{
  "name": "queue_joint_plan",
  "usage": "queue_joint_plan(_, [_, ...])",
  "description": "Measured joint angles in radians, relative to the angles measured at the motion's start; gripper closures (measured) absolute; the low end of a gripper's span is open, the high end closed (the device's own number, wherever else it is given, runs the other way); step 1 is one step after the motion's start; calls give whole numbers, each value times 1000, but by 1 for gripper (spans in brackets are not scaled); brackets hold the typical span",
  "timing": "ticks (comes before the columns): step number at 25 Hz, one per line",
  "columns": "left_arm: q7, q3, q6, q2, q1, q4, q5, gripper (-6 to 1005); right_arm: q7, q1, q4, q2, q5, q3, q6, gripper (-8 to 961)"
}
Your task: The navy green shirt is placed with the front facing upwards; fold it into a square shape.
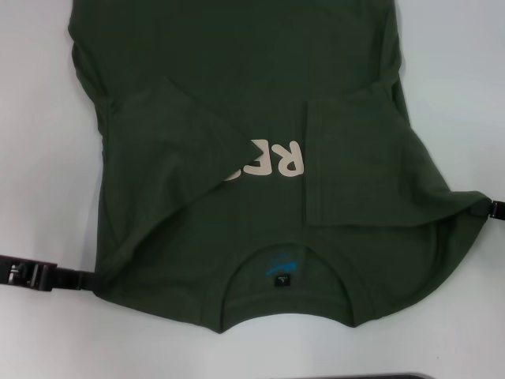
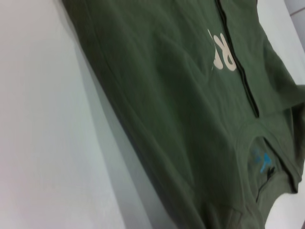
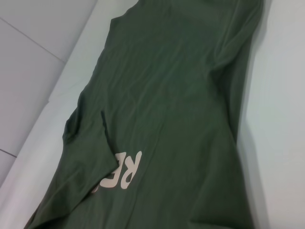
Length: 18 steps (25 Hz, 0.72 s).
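Between my two grippers, the navy green shirt (image 1: 260, 158) lies flat on the white table (image 1: 39, 158), sleeves folded inward hiding most lettering. Left gripper (image 1: 88, 279) and right gripper (image 1: 480, 211) touch its shoulder edges; fingertips buried, grip unclear.

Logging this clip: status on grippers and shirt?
Left gripper and right gripper at the shirt's collar-end edges. Both sleeves folded in, letters partly covered. Nothing in the way.
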Motion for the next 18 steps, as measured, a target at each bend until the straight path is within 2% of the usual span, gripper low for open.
queue_joint_plan(5, [26,3,15,13,0,1,6,885,-2,-14,7,2,-1,7,-1,951])
queue_joint_plan(11, [30,-1,12,30,-8,3,7,883,-3,-23,8,15,2,8,-2,951])
queue_joint_plan(18, [-16,-4,4,32,-10,19,20,879,-3,-24,8,21,2,8,4,951])
